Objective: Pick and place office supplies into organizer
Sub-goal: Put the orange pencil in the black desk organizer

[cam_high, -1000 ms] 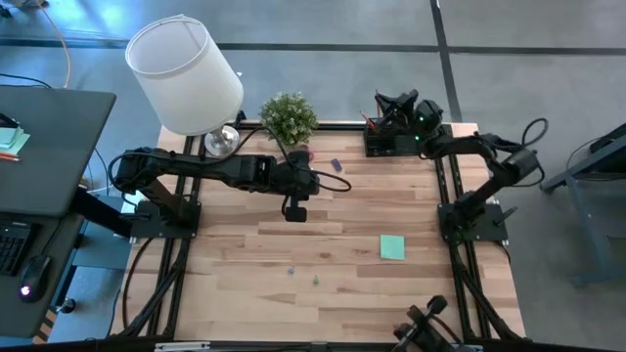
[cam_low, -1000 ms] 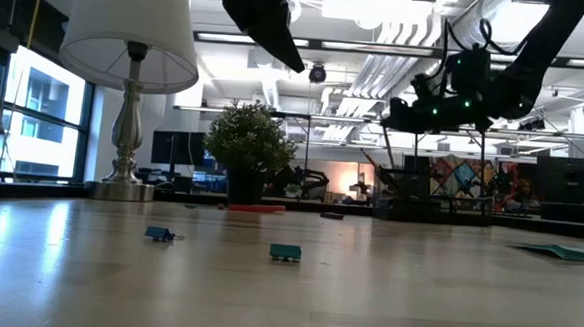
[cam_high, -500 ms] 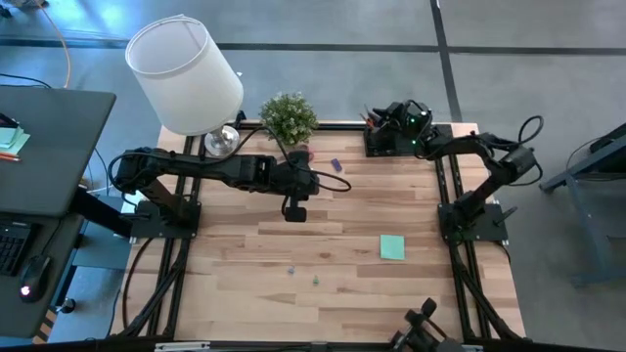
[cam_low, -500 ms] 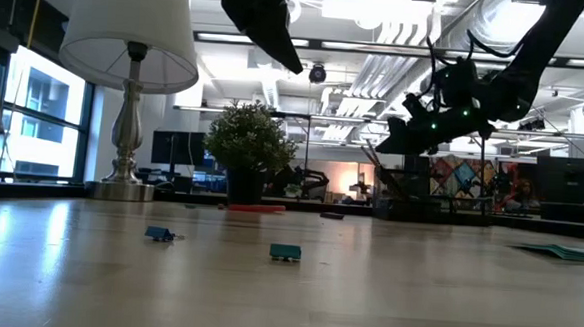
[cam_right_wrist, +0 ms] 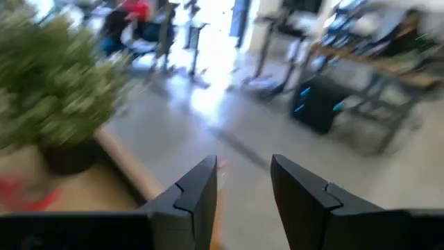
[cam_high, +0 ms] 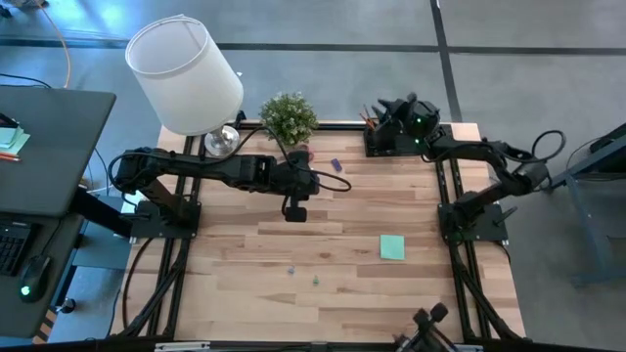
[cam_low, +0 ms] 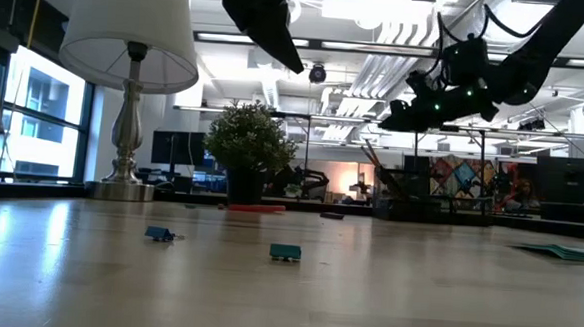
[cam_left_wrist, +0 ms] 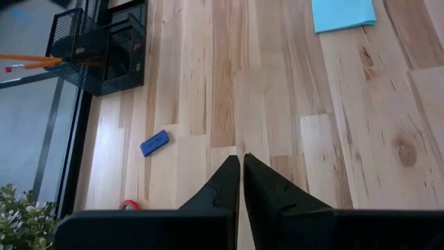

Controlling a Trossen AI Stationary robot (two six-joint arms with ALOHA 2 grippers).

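- Two claws showing: left claw (cam_high: 294, 210) hanging clenched and empty above the middle of the desk (cam_high: 342, 284), fingers (cam_left_wrist: 225, 187) pressed together in the left wrist view.
- Right claw (cam_high: 384, 106) hovering over the organizer (cam_high: 391, 140) at the desk's far right corner, fingers (cam_right_wrist: 196, 191) parted with nothing between them.
- Orange pencils (cam_left_wrist: 31, 62) sticking out of the organizer's mesh wall in the left wrist view.
- Mint-green sticky-note pad (cam_high: 392, 247) lying flat on the right half of the desk, well apart from the organizer.
- Small purple piece (cam_high: 335, 164) lying near the potted plant (cam_high: 289, 119), between plant and organizer.
- Red-handled scissors (cam_low: 255, 208) lying at the foot of the plant pot in the low view.
- Two small bits (cam_high: 290, 271) (cam_high: 315, 280) resting near the desk's front middle, close to each other.
- White-shaded lamp (cam_high: 186, 73) standing at the far left corner beside the plant.
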